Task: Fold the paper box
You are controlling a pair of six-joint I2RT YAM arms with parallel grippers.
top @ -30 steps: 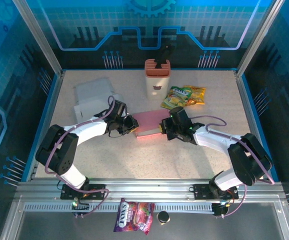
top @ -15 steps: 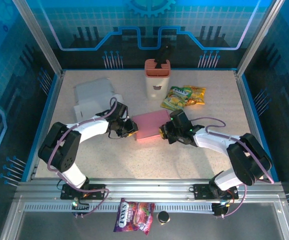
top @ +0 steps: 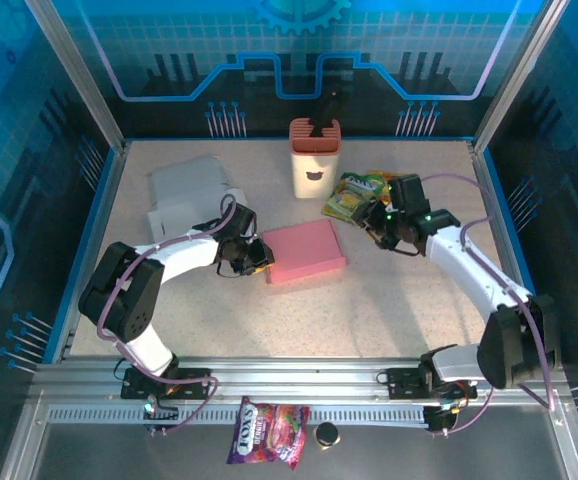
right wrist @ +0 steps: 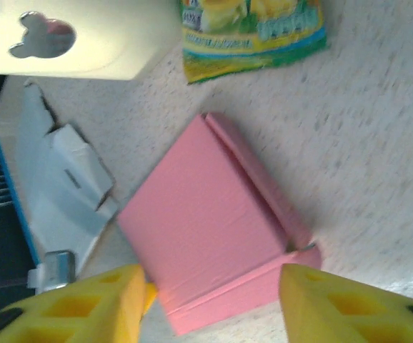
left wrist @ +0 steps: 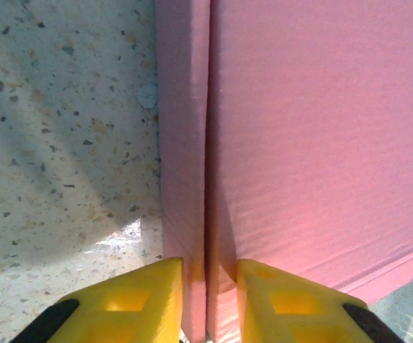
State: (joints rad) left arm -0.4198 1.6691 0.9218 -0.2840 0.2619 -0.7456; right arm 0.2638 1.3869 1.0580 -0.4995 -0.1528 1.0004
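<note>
Paper box [top: 305, 251]: laid on table [top: 389, 310].
Left end effector [top: 258, 257]: clenched on box edge.
Right end effector [top: 384, 222]: released, nothing held.

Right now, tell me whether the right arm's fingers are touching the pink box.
No, the right fingers stand apart in the air, and the pink box lies below, clear of them.

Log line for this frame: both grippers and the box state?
left gripper: shut on pink box edge | right gripper: open, empty, apart from box | pink box: lid down, flat on table
</note>
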